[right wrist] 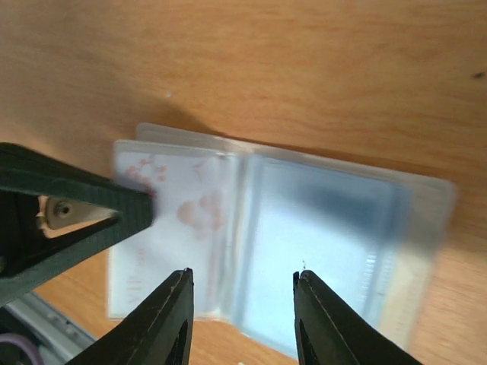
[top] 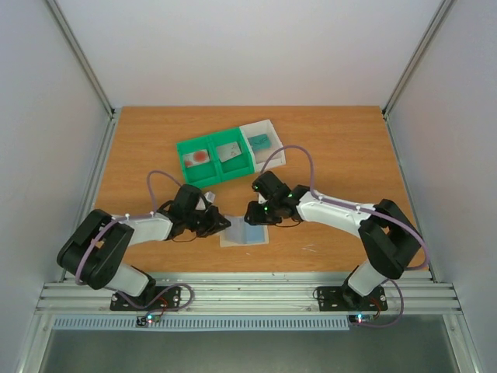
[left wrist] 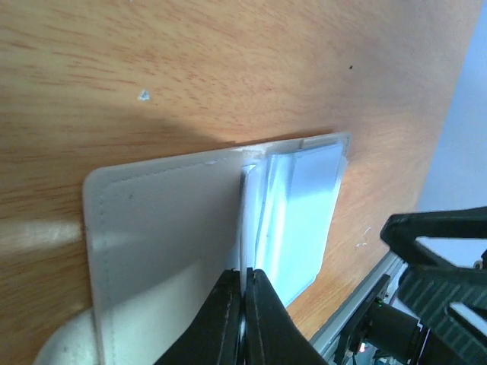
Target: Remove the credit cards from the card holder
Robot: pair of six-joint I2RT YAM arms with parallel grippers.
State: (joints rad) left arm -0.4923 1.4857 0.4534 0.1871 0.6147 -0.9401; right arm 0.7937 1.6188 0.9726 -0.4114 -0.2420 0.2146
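Observation:
The card holder [top: 245, 234] lies open on the wooden table between the two arms. My left gripper [left wrist: 243, 275] is shut on the thin edge of one of its clear inner leaves, with the pale beige cover [left wrist: 163, 243] beside the jaws. A pale blue credit card [right wrist: 327, 236] shows through the sleeve on the right page. The left page [right wrist: 179, 220] carries a pinkish print. My right gripper [right wrist: 243, 277] hangs open just above the holder's far edge, with nothing between its fingers. In the top view the left gripper [top: 223, 225] and the right gripper [top: 253, 217] meet over the holder.
A green two-compartment tray [top: 213, 158] behind the holder has a white card with a red circle [top: 198, 156] and a grey card [top: 230, 151]. The white tray [top: 277, 153] next to it holds a teal card [top: 259, 141]. Frame posts and side walls bound the table.

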